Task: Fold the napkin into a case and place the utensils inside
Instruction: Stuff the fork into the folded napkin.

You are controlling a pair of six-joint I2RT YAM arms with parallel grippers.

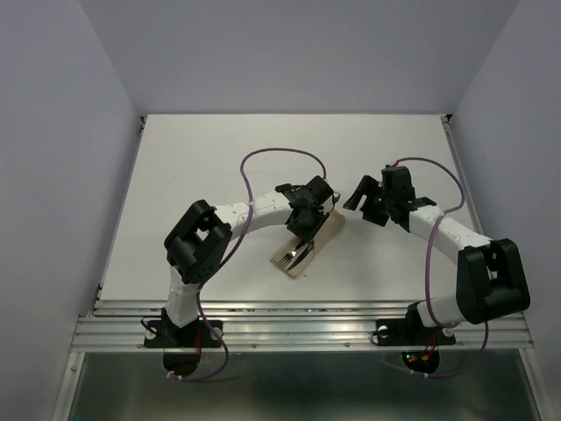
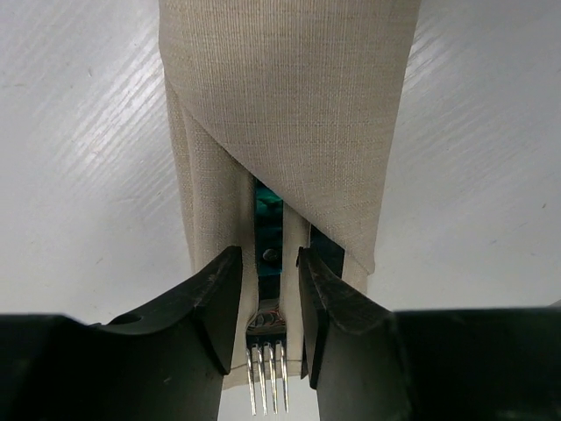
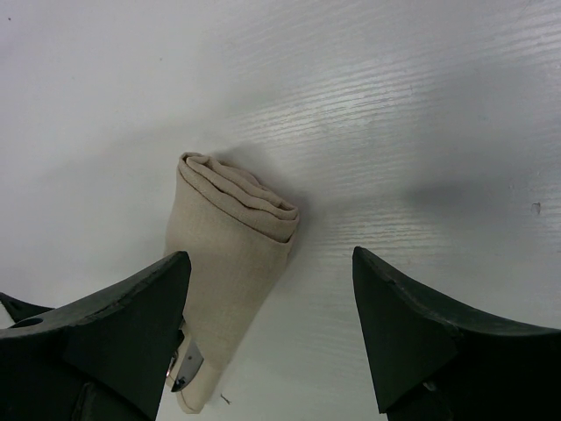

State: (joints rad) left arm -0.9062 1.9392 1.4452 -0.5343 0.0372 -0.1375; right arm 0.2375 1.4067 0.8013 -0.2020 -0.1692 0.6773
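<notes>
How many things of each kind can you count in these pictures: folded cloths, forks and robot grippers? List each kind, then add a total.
Beige folded cloth napkin case: 1
Silver metal fork with dark green handle: 1
Black robot grippers, left gripper and right gripper: 2
Total: 4
</notes>
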